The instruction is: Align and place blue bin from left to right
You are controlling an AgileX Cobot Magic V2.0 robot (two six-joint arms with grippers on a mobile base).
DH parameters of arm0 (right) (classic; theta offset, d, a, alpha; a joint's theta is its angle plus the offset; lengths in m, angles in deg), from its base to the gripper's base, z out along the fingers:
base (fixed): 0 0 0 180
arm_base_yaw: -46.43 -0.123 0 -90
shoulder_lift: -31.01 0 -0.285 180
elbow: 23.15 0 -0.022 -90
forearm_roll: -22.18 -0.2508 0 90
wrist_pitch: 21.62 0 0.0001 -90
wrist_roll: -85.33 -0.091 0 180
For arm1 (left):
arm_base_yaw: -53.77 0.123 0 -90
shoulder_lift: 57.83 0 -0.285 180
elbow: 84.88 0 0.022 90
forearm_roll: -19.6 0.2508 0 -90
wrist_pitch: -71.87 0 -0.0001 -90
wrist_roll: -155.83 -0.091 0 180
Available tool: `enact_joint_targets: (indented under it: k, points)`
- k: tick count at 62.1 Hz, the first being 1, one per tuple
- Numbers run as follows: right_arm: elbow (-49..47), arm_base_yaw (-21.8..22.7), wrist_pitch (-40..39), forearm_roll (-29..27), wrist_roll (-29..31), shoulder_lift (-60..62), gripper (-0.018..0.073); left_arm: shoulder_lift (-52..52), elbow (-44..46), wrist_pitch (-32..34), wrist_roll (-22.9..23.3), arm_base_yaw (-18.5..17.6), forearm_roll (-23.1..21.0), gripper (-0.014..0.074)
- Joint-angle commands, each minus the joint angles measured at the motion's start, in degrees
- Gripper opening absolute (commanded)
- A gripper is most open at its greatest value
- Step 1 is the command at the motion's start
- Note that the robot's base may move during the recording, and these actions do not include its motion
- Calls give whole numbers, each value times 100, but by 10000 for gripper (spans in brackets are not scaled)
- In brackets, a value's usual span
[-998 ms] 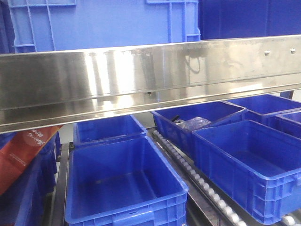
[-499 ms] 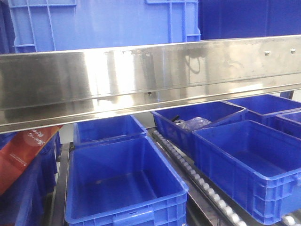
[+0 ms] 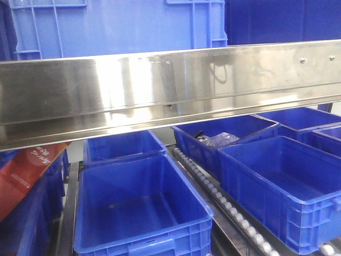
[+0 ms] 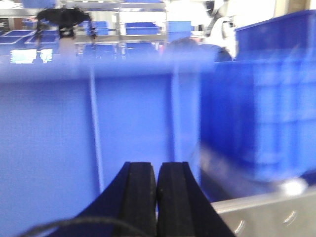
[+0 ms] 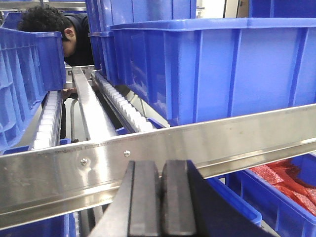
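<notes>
While both pincers sit with their pads pressed together on nothing, neither has a hold on any bin, and that is where the trouble could start. The left pincer (image 4: 156,197) hangs right before the side wall of a pale blue bin (image 4: 98,143) on the upper shelf, just above the steel rail (image 4: 266,217) at that shelf's front edge; the wall fills the wrist view and is blurred. To judge by this, a shove with closed pads may skid along the smooth plastic, or catch a rib and twist the bin out of line instead of sliding it square.

Beside that bin, toward the right along the rail, stands a darker blue bin (image 4: 266,98). Whether the two touch cannot be told. If the pushed bin goes too far it may knock this neighbour or ride up on its edge.

The right pincer (image 5: 160,197) points at the same steel rail from in front of it, with a large blue bin (image 5: 207,69) resting on the rollers (image 5: 123,106) above the rail. Moving forward from there, it may strike the rail's front face.

A person (image 5: 49,34) bends behind the rail at the shelf's far end, near the rollers; a bin set rolling could run toward him.

Below the rail, open bins (image 3: 138,208) sit in rows, so anything tipped over would drop among them.
</notes>
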Motion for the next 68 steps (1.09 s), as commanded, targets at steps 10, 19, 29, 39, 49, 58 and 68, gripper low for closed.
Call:
enact_joint_targets:
  k: [10, 19, 29, 39, 49, 58, 68]
  points:
    - [6, 39, -112, -3, 55, 29, -78, -33, -921, 543, -14, 135, -188, 1]
    - [6, 39, -112, -3, 55, 29, -78, -33, -921, 584, -14, 135, -188, 1]
    - [6, 39, -112, -3, 55, 29, -78, -33, -921, 641, -14, 135, -188, 1]
    - [6, 39, -112, -3, 55, 29, -78, -33, -921, 641, -14, 135, -188, 1]
    - [6, 39, -112, -3, 55, 29, -78, -33, -921, 641, -14, 135, -188, 1]
    - [6, 39, -112, -3, 55, 29, -78, -33, -921, 641, -14, 135, -188, 1]
    - [6, 39, -112, 11, 55, 30, -78, -33, -921, 641, -14, 135, -188, 1]
